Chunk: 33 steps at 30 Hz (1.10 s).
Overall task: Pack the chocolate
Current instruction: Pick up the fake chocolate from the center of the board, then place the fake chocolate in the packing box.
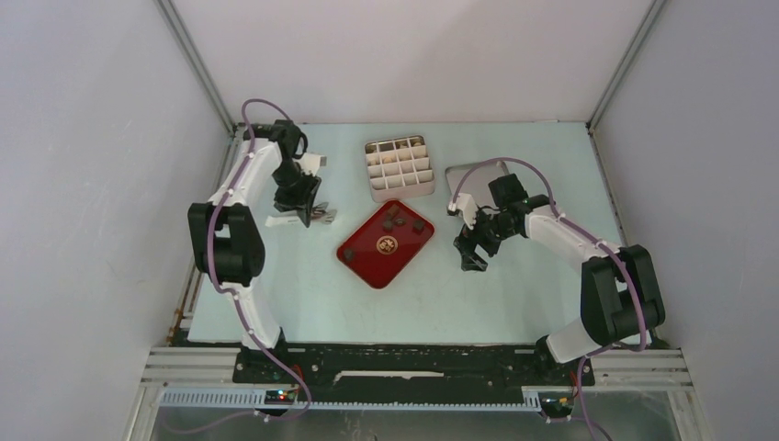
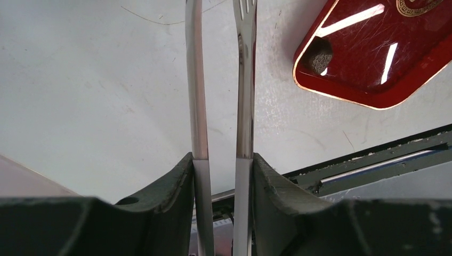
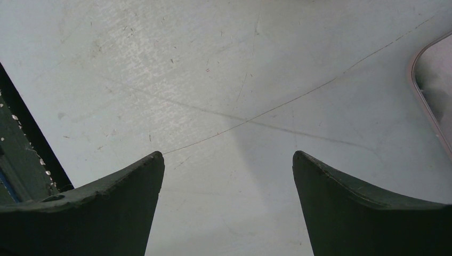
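Several dark chocolate pieces [image 1: 396,220] lie on the red tray [image 1: 375,269] with a gold emblem at mid-table. In the left wrist view one dark piece [image 2: 318,56] sits in a corner of the tray [image 2: 373,69]. My left gripper [image 1: 306,209] [image 2: 223,160] hangs left of the tray, shut on metal tongs [image 2: 198,80] whose two arms stand apart, empty, above the bare table. My right gripper [image 1: 473,254] [image 3: 228,157] hovers right of the tray, open, with nothing between its fingers.
A cream divided box [image 1: 398,168] stands behind the tray, some cells holding light pieces. A flat lid [image 1: 470,176] [image 3: 434,90] lies right of the box, near my right gripper. The table's dark front rail [image 2: 373,160] runs along the near edge.
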### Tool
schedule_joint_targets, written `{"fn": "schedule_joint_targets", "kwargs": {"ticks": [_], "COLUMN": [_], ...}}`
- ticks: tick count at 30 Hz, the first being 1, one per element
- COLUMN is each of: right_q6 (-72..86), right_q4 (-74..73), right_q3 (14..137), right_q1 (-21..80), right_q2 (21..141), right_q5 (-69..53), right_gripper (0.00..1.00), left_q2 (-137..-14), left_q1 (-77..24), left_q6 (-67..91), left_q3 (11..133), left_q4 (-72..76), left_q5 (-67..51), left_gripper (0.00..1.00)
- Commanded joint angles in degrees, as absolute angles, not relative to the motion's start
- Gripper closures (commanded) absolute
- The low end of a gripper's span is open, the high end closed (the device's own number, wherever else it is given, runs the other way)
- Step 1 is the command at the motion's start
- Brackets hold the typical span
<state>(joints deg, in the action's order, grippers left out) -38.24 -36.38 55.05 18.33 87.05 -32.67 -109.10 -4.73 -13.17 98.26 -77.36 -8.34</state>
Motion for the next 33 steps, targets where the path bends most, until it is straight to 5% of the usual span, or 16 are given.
{"fn": "schedule_joint_targets", "kwargs": {"ticks": [1, 8, 17, 33], "right_q6": [-39.56, -39.64, -39.65, -39.55], "right_q4": [-37.72, -37.88, -37.86, -38.06], "right_q3": [57.88, 58.01, 58.01, 58.01], "right_q1": [18.66, 18.7, 19.09, 17.67], "right_q2": [87.92, 88.04, 88.51, 88.23], "right_q5": [-32.54, -32.55, -32.31, -32.34], "right_gripper": [0.08, 0.08, 0.08, 0.08], "left_q2": [-109.13, -106.81, -105.15, -120.53], "left_q1": [-4.2, -4.22, -6.8, -10.21], "left_q6": [-14.21, -13.57, -11.36, -2.46], "left_q3": [101.4, 102.88, 108.8, 125.05], "left_q4": [-79.11, -80.39, -74.48, -65.09], "left_q5": [-10.08, -13.96, -22.49, -27.78], "left_gripper": [0.63, 0.76, 0.77, 0.75]}}
